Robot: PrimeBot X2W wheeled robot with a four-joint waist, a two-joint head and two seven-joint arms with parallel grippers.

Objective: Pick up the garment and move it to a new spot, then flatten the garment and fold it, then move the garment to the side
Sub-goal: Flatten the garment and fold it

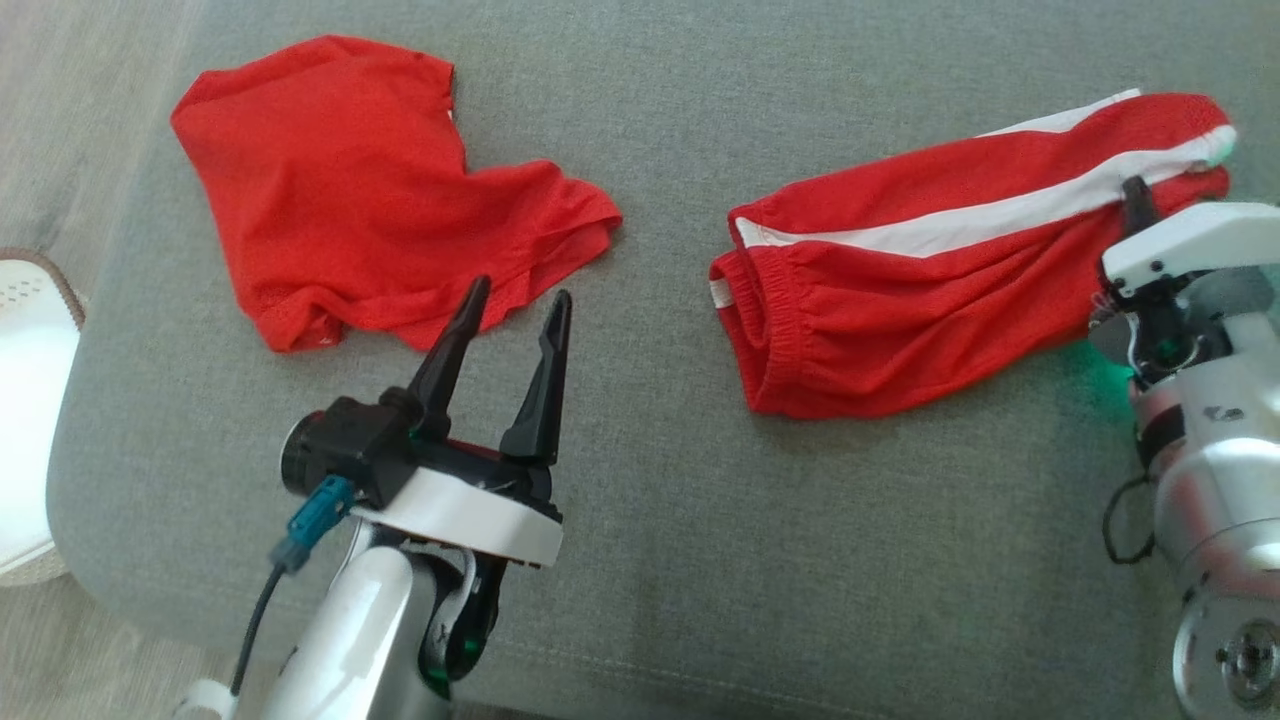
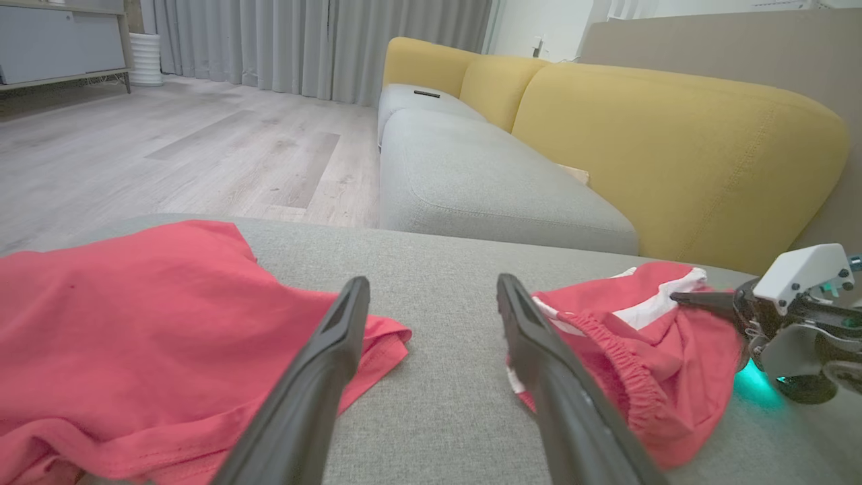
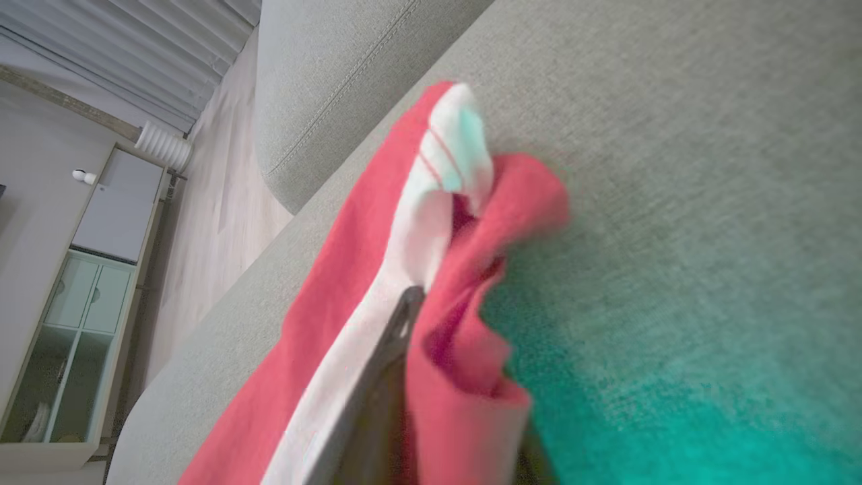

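Observation:
The garment (image 1: 900, 290), a pair of red shorts with a white side stripe and an elastic waistband, lies bunched on the right of the grey cushion (image 1: 650, 520). My right gripper (image 1: 1135, 195) is at the shorts' right end. In the right wrist view it (image 3: 411, 296) is shut on a raised fold of the red and white fabric (image 3: 350, 269). The left wrist view shows that same gripper (image 2: 680, 296) nipping the shorts (image 2: 646, 364). My left gripper (image 1: 520, 292) hovers open and empty between the two red pieces, its fingers (image 2: 337, 350) spread wide over bare cushion.
A second red garment (image 1: 340, 200), a plain top, lies crumpled at the cushion's left (image 2: 135, 316). A white rounded object (image 1: 30, 400) sits off the cushion's left edge. A yellow-backed sofa (image 2: 673, 148) with a grey seat stands beyond, with wood floor (image 2: 168, 148) beside it.

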